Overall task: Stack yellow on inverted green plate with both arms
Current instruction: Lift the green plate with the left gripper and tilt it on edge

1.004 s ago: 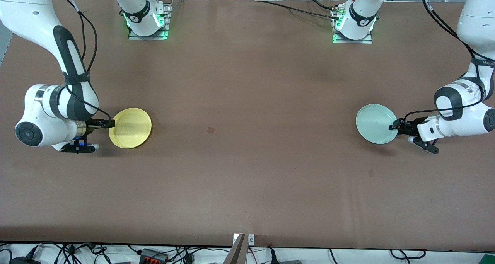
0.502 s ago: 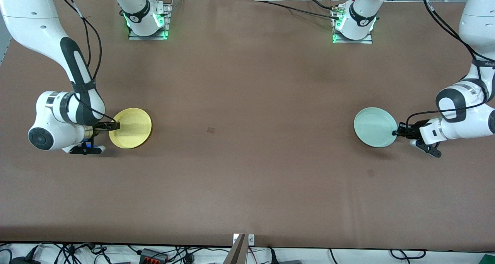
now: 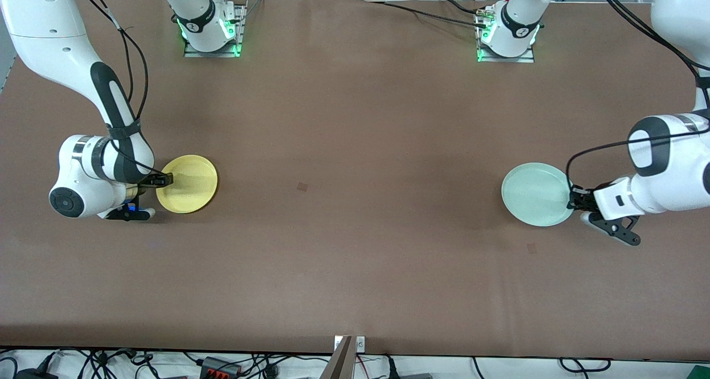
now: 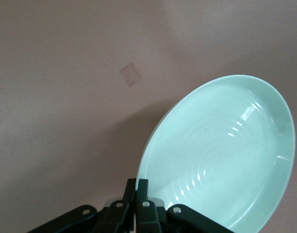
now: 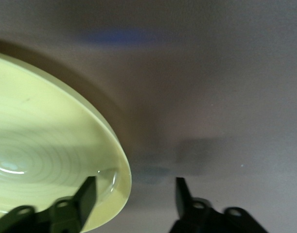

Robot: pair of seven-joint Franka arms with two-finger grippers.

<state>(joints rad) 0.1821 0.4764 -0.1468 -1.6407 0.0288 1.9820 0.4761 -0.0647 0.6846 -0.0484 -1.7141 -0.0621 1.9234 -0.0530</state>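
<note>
Pale mint-green round plastic plate (image 3: 535, 195) is clamped at its rim by the left tool (image 3: 571, 200). Round yellow plastic plate (image 3: 188, 184) is straddled by the right tool (image 3: 164, 182), fingers (image 5: 85, 198) apart, on the brown bench (image 3: 355, 246).

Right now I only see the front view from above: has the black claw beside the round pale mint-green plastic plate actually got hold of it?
Observer: Yes. The left wrist view shows the left gripper shut on the rim of the pale mint-green plastic plate.
Operator: Which way up is that plate?
Observer: Its hollow side, marked with faint concentric rings, faces the wrist camera.
Operator: And the other claw?
Observer: No grip there yet. The right gripper is open astride the rim of the round yellow plastic plate, with one finger over the plate's inside and the other outside it.
</note>
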